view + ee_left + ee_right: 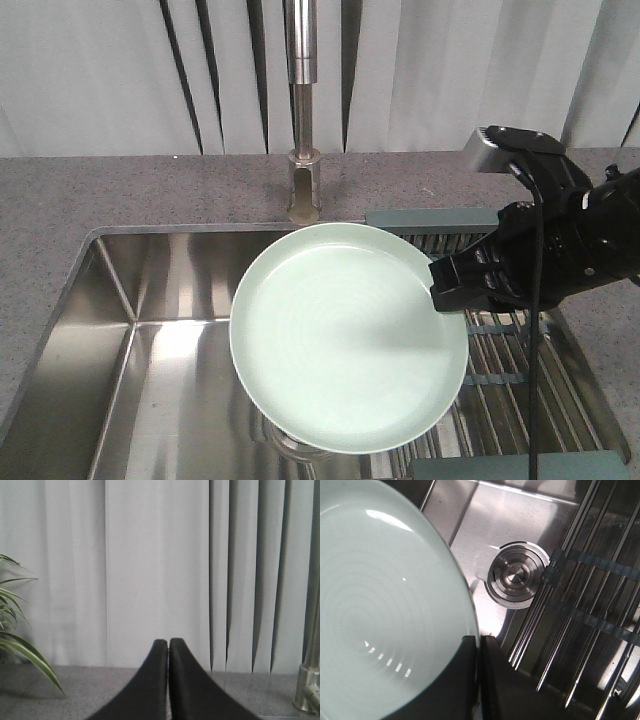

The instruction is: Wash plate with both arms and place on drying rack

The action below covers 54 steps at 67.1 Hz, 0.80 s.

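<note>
Pinching the right-hand edge, the right gripper (447,287) has its two black fingers drawn narrow on the rim of the plate (340,340), one above and one below. That plate hangs tilted over the sink (150,290), clear of the basin floor, with the drain (515,575) showing beneath its edge in the wrist view. I judge it stiff and smooth, probably slick once wet, and likely to chip if it knocks steel, though I cannot tell what it is made of. Held at a single point on the rim, it will want to lever downward, so I would give the second arm the opposite edge, again on the low raised rim. My left gripper (168,647) has its fingers pressed together on nothing, facing the blinds (150,555) above the counter (75,685), with a plant (15,640) to one side. The faucet (302,110) stands just behind the plate's far edge and is what I would watch when tilting. The drying rack (505,375) lies just beside and below the gripper, its rods spanning the sink's right side.
</note>
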### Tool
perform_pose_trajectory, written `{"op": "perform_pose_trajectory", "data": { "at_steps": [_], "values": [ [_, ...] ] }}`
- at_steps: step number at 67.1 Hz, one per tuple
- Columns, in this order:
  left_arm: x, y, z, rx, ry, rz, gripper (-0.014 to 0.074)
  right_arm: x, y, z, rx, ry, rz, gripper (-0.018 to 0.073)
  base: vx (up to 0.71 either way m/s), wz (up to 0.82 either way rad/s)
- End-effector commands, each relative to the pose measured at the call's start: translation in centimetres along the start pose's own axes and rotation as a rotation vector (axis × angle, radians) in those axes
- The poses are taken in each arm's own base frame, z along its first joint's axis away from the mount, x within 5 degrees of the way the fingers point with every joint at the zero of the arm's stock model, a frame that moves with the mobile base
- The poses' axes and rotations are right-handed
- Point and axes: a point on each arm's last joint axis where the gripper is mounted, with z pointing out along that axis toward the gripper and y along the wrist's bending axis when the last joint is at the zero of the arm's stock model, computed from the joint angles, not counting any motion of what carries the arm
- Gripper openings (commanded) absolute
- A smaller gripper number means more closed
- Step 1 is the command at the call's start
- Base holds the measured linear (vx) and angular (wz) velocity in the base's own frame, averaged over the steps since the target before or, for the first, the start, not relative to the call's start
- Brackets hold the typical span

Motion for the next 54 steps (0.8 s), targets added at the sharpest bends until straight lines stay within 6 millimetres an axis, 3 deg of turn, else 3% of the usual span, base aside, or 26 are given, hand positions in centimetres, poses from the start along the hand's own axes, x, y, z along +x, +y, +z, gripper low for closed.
{"op": "perform_pose_trajectory", "data": {
  "at_steps": [1, 13, 25, 45, 54],
  "values": [
    [-2.6, -0.2, 1.7, 0.007, 0.036, -0.016, -0.0006, -0.7, 0.8, -1.5, -0.020, -0.094, -0.014, -0.0001, 0.00, 0.00],
    [-3.1, -0.3, 5.5, -0.003, 0.220, -0.014, -0.0006, -0.7, 0.8, -1.5, -0.020, -0.094, -0.014, -0.0001, 0.00, 0.00],
    [-1.1, -0.2, 8.8, -0.012, 0.362, -0.016, -0.0006, -0.7, 0.8, -1.5, -0.020, -0.094, -0.014, -0.0001, 0.00, 0.00],
    [1.8, -0.1, 12.1, -0.021, 0.516, -0.019, 0.0004, -0.7, 0.8, -1.5, -0.020, -0.094, -0.014, -0.0001, 0.00, 0.00],
    [2.9, 0.0, 13.3, -0.024, 0.570, -0.026, 0.0078, -0.7, 0.8, -1.5, -0.020, -0.094, -0.014, -0.0001, 0.00, 0.00]
  ]
}}
